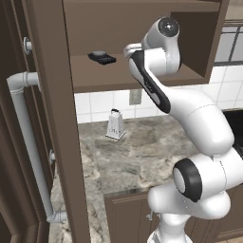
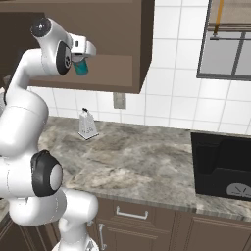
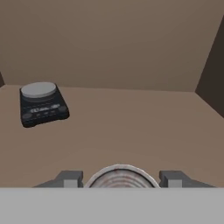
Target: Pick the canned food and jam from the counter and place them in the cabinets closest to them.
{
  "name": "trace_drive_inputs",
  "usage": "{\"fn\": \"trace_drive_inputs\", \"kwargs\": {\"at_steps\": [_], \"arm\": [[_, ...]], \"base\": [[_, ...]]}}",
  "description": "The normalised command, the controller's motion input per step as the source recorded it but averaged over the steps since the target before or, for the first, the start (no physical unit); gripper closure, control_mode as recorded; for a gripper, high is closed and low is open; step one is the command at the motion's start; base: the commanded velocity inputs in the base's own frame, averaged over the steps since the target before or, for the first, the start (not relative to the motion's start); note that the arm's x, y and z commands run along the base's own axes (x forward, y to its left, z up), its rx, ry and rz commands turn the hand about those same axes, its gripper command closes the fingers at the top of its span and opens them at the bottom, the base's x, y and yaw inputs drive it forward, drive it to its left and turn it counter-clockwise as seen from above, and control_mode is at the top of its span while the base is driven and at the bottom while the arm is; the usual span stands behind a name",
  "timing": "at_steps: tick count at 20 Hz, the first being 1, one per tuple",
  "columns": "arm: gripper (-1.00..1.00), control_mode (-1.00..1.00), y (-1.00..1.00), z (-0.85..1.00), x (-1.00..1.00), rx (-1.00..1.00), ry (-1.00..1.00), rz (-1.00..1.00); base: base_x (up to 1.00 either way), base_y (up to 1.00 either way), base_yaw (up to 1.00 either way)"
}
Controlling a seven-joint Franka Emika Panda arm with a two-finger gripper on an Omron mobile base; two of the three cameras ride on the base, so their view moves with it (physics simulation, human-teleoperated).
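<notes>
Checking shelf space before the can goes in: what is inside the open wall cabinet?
On the cabinet shelf sits a small black scale with a grey top. The claw holds the canned food at the opening. The arm covers part of the shelf's right side.

Glossy white arm (image 1: 199, 123) of rounded segments with black joint bands (dark grey disc caps at joints).

The arm reaches high with its elbow bent; its pincer (image 2: 82, 66) is clamped shut around a load.
</notes>
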Motion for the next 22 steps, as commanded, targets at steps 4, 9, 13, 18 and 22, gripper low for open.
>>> {"fn": "trace_drive_inputs", "kwargs": {"at_steps": [4,9,13,18,22], "arm": [[1.00,-1.00,0.00,-0.04,0.02,0.00,0.00,0.00],[1.00,-1.00,0.00,0.00,0.00,0.00,0.00,0.00],[1.00,-1.00,0.00,0.00,0.00,0.00,0.00,0.00],[-1.00,-1.00,0.00,0.00,0.00,0.00,0.00,0.00],[-1.00,-1.00,0.00,0.00,0.01,0.00,0.00,0.00]], "base": [[0.00,0.00,0.00],[0.00,0.00,0.00],[0.00,0.00,0.00],[0.00,0.00,0.00],[0.00,0.00,0.00]]}}
